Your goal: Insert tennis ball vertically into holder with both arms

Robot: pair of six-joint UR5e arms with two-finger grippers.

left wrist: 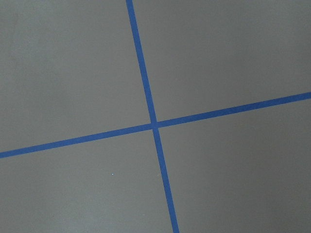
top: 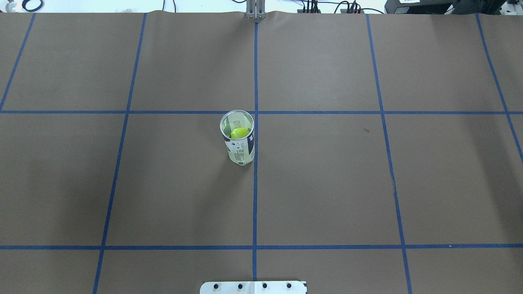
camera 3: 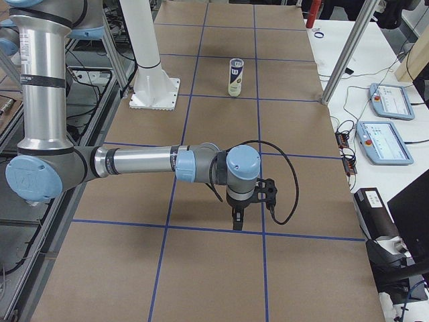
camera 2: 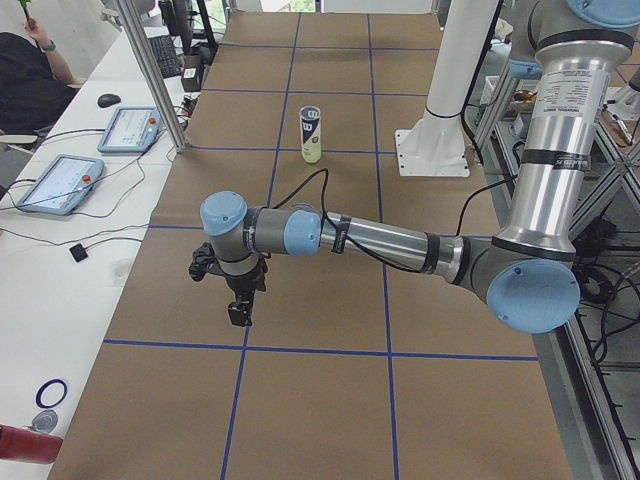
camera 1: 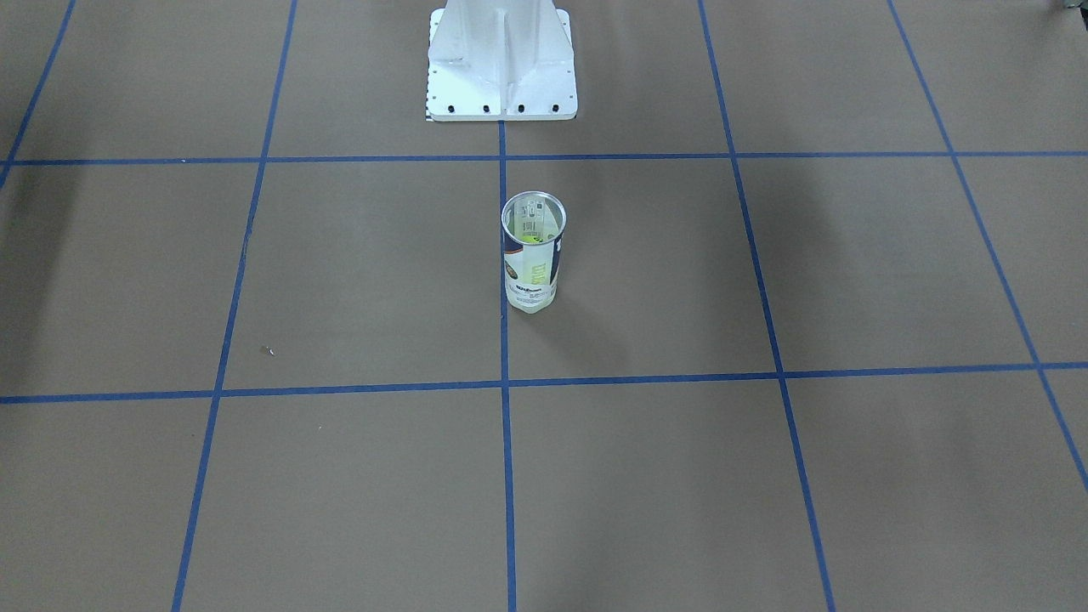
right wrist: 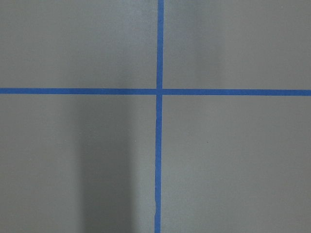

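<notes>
From my station, the holder [top: 240, 141] stands upright on the brown table [top: 327, 183], out in front of the white base [top: 253, 287] and well apart from it. It sits just on the base's left side of the blue tape line [top: 255, 196] that runs straight out from the base's middle. Its metal-rimmed mouth is open to the top, and I see the yellow-green tennis ball [top: 240, 132] inside the tube; I cannot tell how deep it sits.

The left arm [camera 2: 390, 240] stretches low and far out to the base's left, its left gripper [camera 2: 238, 300] pointing down above the paper. The right arm [camera 3: 134, 161] mirrors it far out to the base's right, with the right gripper [camera 3: 238, 218] also pointing down. Both show only in the side views; the left gripper is open, but I cannot tell how the right one's fingers stand. Each wrist camera gives me only brown paper and a tape crossing.
</notes>
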